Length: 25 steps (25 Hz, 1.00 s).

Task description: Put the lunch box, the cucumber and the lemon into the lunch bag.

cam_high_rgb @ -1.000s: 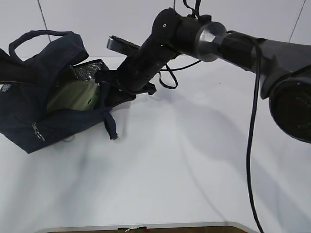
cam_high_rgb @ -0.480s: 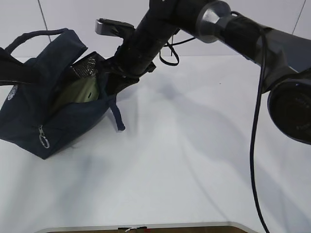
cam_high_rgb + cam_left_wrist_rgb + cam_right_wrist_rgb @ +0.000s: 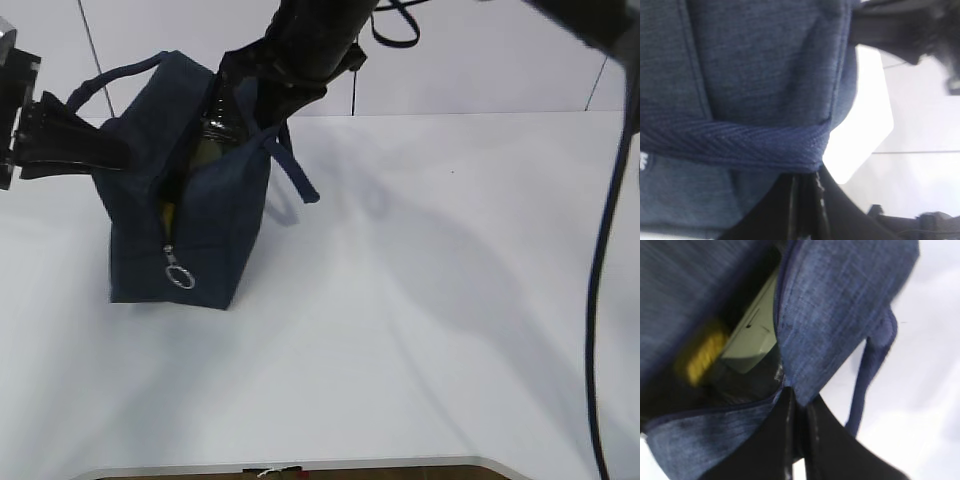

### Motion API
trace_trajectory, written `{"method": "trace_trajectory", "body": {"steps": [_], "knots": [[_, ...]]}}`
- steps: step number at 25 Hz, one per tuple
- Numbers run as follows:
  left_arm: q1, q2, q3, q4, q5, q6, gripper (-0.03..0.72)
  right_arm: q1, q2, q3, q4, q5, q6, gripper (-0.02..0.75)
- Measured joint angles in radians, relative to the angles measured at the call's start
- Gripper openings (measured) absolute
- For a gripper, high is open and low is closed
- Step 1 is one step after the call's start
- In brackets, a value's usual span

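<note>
Both arms flank one upright lunch bag (image 3: 195,230): right fingers (image 3: 797,412) and left fingers (image 3: 802,200) each pinch its fabric; one lemon (image 3: 702,357) and one lunch box (image 3: 752,332) lie inside.

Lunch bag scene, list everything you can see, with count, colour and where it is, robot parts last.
lunch bag: one, dark navy, upright on the table's left, top open
zipper ring pull: one, metal, hanging at the bag's front end
lunch box: one, pale green lid, inside the bag
lemon: one, yellow, inside the bag beside the lunch box
table: one, white
left hand: one, black, pinching the bag's left side
right hand: one, black, pinching the bag's rim
</note>
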Motion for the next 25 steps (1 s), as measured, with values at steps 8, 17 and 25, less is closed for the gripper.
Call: {"method": "trace_trajectory", "body": {"steps": [8, 17, 25], "knots": [[-0.163, 0.003, 0.0, -0.091, -0.09, -0.033, -0.01, 0.0, -0.223, 0.24, -0.133, 0.012, 0.025, 0.013], [-0.36, 0.032, 0.001, -0.149, -0.345, -0.058, -0.01, -0.002, -0.268, 0.305, -0.207, 0.016, 0.025, 0.013], [-0.391, 0.059, 0.001, -0.167, -0.368, -0.058, -0.01, -0.002, -0.266, 0.305, -0.227, 0.014, 0.043, 0.03]]}}
